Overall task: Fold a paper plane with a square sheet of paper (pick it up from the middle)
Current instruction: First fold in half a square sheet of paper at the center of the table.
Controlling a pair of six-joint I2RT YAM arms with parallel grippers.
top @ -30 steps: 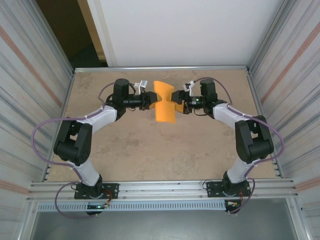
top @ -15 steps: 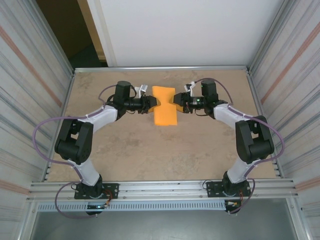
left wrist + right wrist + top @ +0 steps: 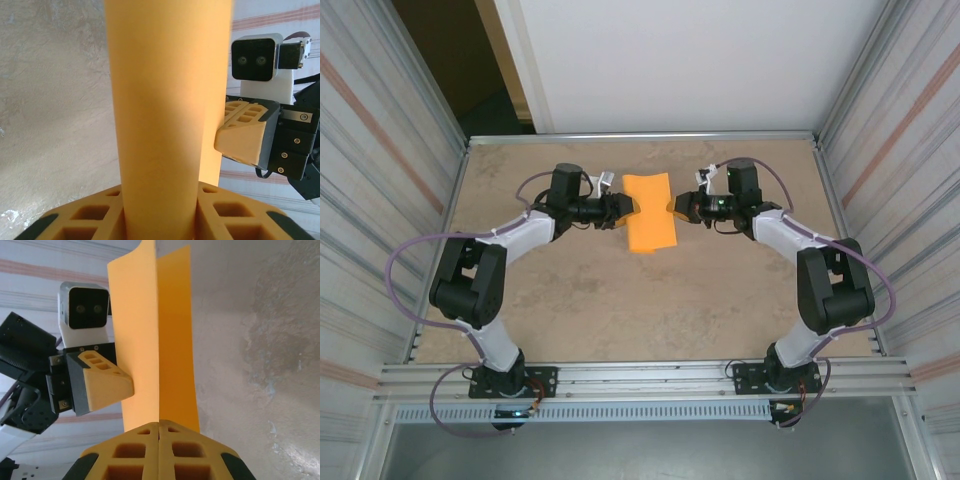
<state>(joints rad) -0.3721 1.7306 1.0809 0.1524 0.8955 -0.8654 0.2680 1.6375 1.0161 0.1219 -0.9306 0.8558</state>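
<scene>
Two grips noted: I see left gripper (image 3: 623, 208) and right gripper (image 3: 672, 205) each clamped on opposite edges of thin bright orange square sheet of paper (image 3: 651, 228).

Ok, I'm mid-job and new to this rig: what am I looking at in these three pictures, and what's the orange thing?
Two robot arms are bolted at the near edge of a tan table, each ending in a two-finger hand. The wide picture looks down from above and behind them. The other two come from a camera on each wrist, looking out past its own orange fingers. The orange thing is the square sheet of paper, curved and held between the arms. The left hand grips one side; the right hand appears shut on the opposite edge.
</scene>
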